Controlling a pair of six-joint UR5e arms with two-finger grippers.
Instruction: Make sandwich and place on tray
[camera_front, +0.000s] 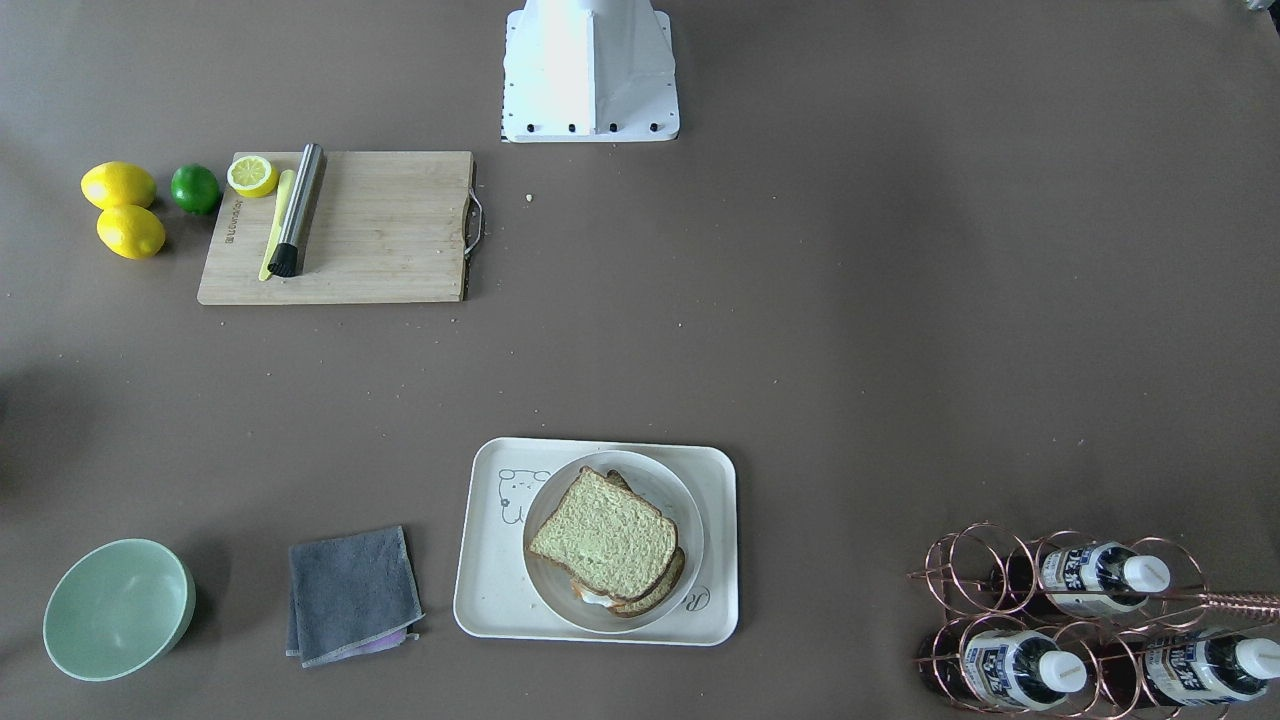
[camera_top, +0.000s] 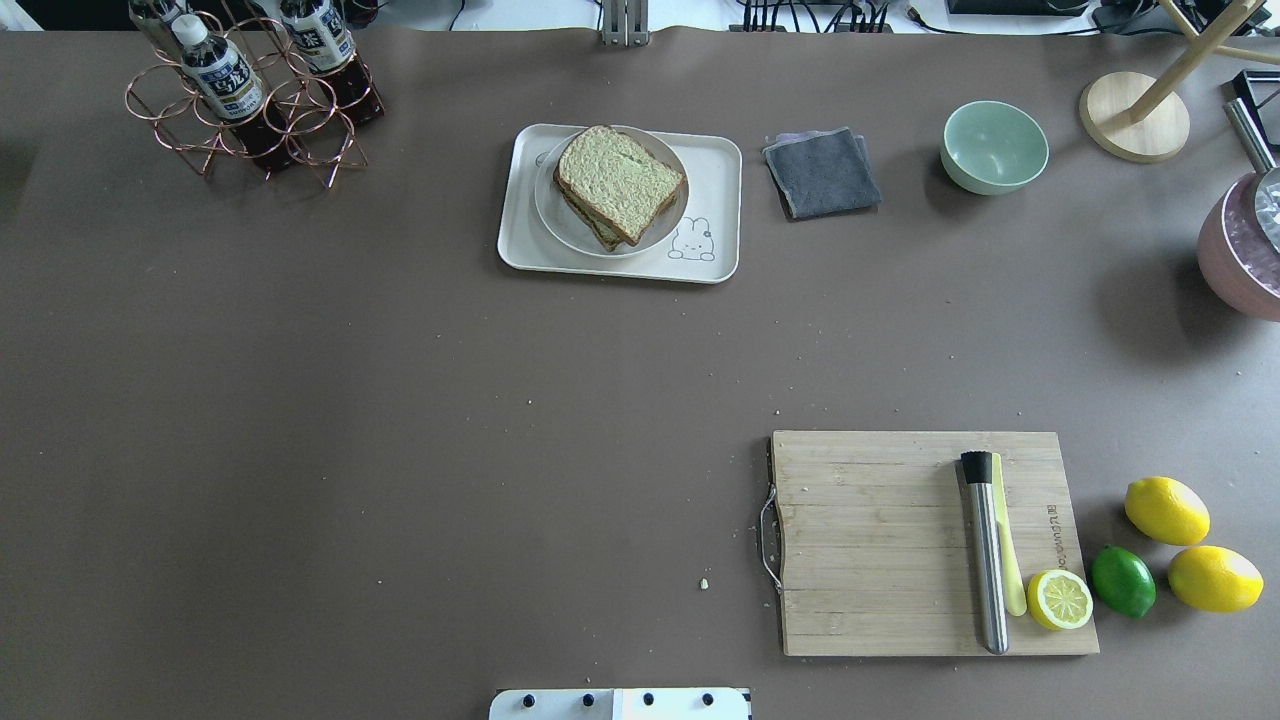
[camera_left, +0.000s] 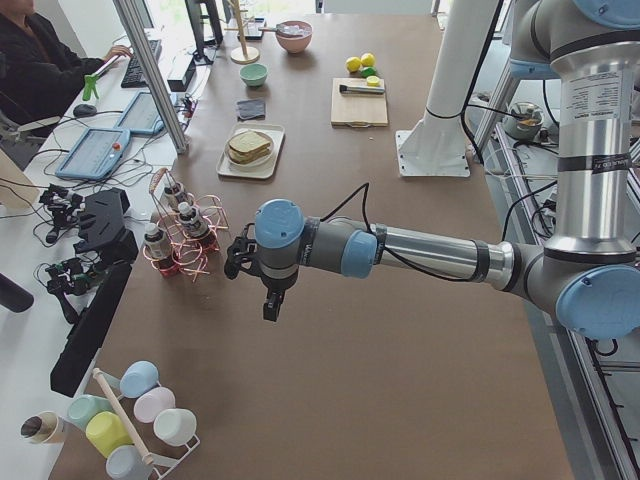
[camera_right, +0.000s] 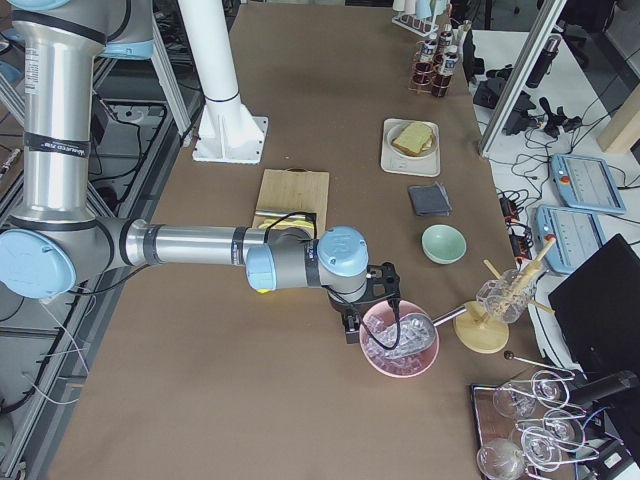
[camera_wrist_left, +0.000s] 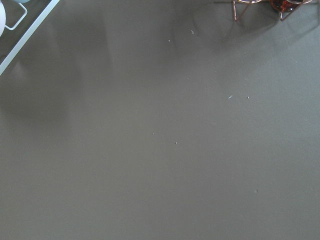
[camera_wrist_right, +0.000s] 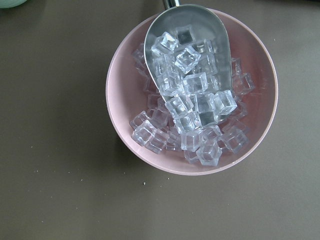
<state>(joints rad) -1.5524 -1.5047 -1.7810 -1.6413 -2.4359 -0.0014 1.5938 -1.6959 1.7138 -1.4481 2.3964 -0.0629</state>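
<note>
Exterior left/right: L arm (camera_left: 430, 255), R arm (camera_right: 190, 243) stretched level; left hand (camera_left: 270, 308), right hand (camera_right: 350, 330) down; grip can't tell.

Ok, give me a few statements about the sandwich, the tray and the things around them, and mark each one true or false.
1. The sandwich sits on a round white plate that stands on the tray. True.
2. The grey cloth lies on the cutting board. False: it lies on the table, between the tray and the green bowl.
3. A halved lemon rests on the cutting board. True.
4. The pink bowl holds whole lemons. False: it holds ice cubes and a metal scoop.
</note>
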